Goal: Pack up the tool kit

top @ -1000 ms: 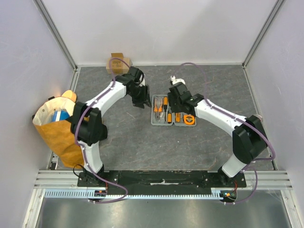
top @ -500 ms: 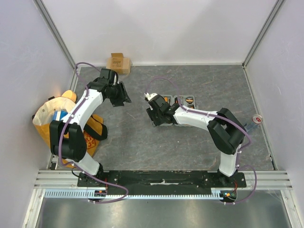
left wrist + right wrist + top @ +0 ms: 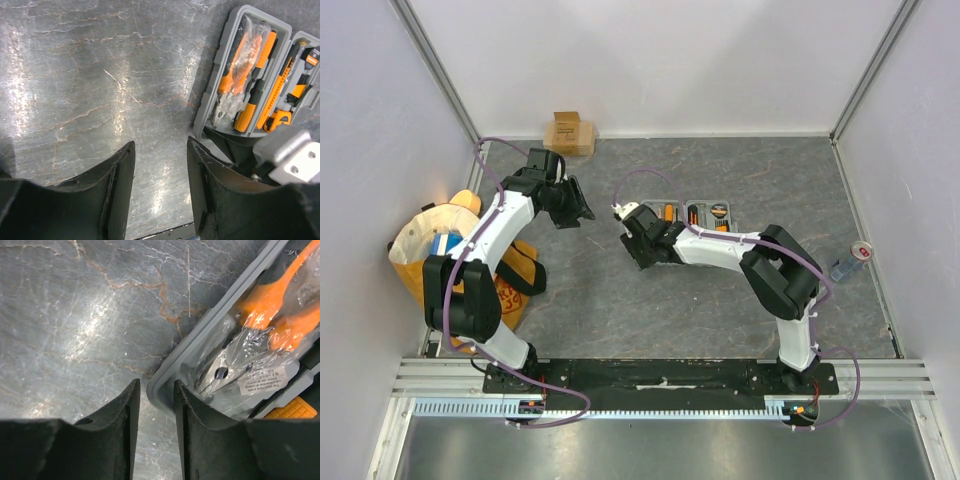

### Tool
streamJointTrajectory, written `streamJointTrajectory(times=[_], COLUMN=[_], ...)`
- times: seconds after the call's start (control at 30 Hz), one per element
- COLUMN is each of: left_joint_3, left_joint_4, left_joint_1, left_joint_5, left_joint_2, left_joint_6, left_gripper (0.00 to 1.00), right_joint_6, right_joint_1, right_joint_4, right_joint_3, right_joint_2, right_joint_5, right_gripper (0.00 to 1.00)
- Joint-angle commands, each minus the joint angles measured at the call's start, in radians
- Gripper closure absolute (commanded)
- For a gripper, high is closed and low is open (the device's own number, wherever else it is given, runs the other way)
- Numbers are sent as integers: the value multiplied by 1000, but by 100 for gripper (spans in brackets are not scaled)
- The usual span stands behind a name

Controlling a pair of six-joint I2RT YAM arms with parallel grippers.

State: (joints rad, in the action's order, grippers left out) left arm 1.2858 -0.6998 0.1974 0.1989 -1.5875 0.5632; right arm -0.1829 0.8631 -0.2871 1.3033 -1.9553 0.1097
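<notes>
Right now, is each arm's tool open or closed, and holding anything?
Left tool: open, empty.
Right tool: open, empty, at the case corner.

The left arm [image 3: 500,225] is rising from its near-left base, bending at the elbow and reaching far and rightward. Its wrist is tipping the left gripper [image 3: 572,205] down toward the right. Its fingers [image 3: 120,190] are standing apart with nothing between them. The right arm [image 3: 775,270] is folding sharply at its elbow on the right and stretching its forearm leftward, low, toward the middle. The right gripper [image 3: 642,248] is pointing down and left, its fingers [image 3: 125,430] standing a narrow gap apart.
</notes>
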Motion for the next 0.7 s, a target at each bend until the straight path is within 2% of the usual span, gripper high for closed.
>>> streamJointTrajectory(times=[0.0,0.17,0.27,0.47,0.67], left_joint_3=[-3,7,9,-11,-36], left_joint_4=[51,65,83,170,279], left_joint_1=[-13,-13,-15,-13,5], left_joint_5=[88,187,262,482,608], left_joint_2=[17,-40,-84,-190,-246], left_joint_6=[37,23,-3,-33,-3], left_gripper=[48,47,47,46,44], right_joint_6=[36,62,68,79,40], right_joint_1=[11,13,13,13,11], right_joint_4=[32,52,87,172,218], right_joint_3=[39,25,-5,-81,-119], right_joint_2=[-39,-39,15,150,222], right_joint_5=[19,30,7,-209,-272], right_gripper=[66,87,97,100,100])
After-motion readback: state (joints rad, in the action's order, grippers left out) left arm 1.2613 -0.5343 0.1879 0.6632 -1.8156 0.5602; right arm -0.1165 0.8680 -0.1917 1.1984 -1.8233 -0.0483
